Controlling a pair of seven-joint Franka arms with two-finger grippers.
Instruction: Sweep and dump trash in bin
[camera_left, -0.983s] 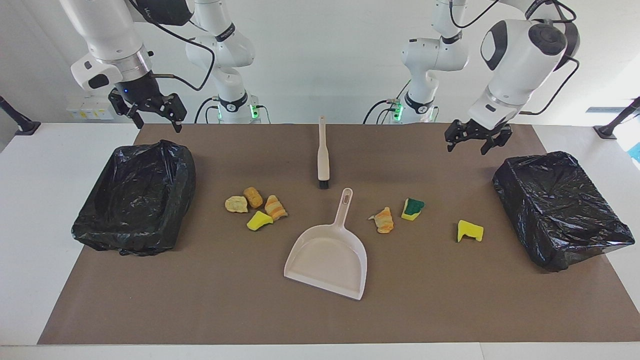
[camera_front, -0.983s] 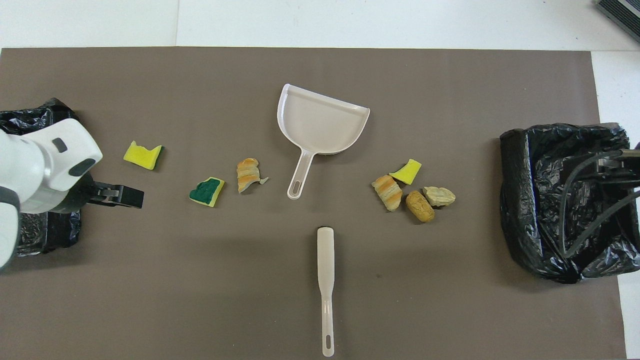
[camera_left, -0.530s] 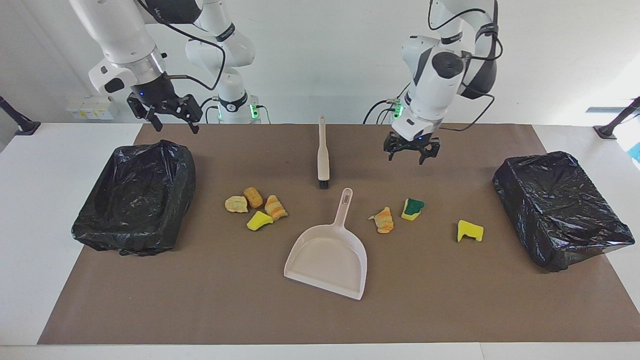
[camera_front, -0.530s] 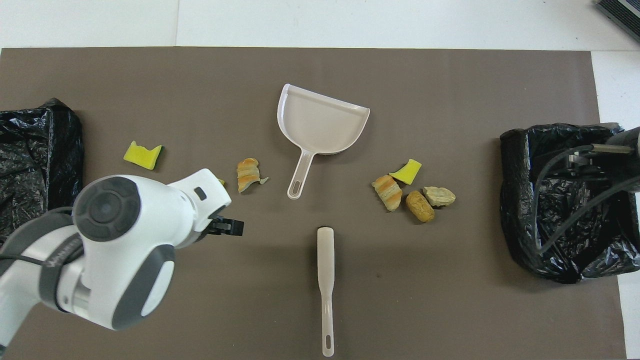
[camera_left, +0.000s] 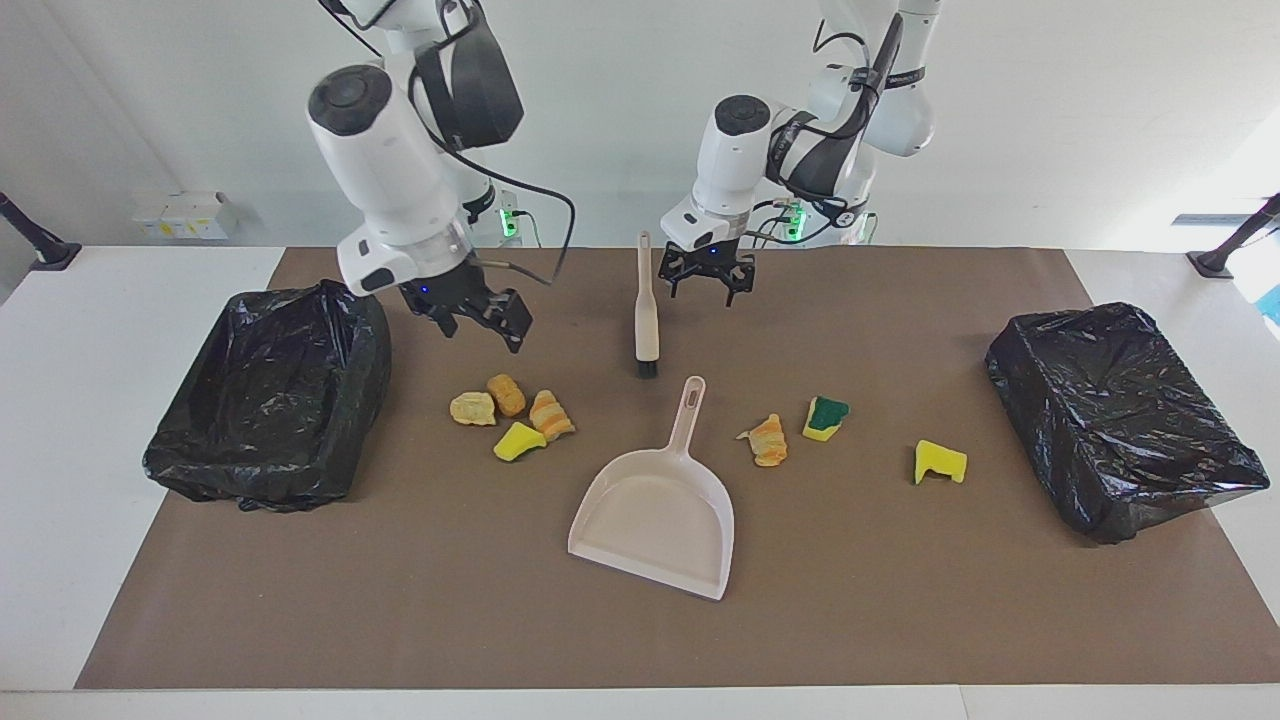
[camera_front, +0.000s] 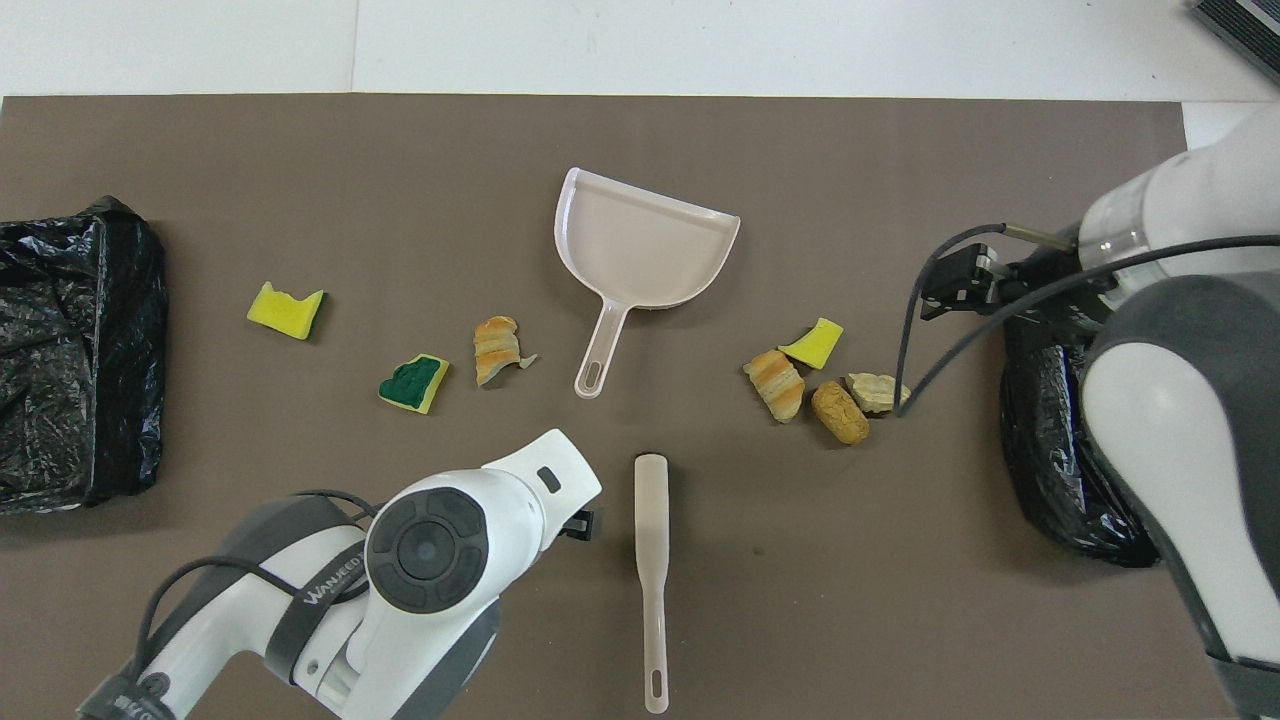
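brush first: it lies near the robots at the middle of the surface, bristles toward the dustpan, handle pointing at the robots, and your left gripper hangs just beside that handle with its fingers spread wide and nothing in them. bring it over the slim handle, square the fingers across it, and come down low before you close, since a thin flat handle will likely roll or pivot if you pinch it off centre. your right gripper is also wide open and empty, up over the mat between the black-lined bin at the right arm's end and the cluster of scraps; it looks best suited to the dustpan handle, which points toward the robots just beside the bristles. the trash lies in two groups: four scraps close together toward the right arm's end, and toward the left arm's end an orange-striped scrap, a green-topped scrap and a lone yellow scrap nearer the second bin. none of it is in the pan yet. once you hold both tools, set the pan's open lip flat on the mat facing a group and sweep with short strokes, because light foam will probably hop over the lip if you flick it. work the tight cluster first, then gather the spread ones.
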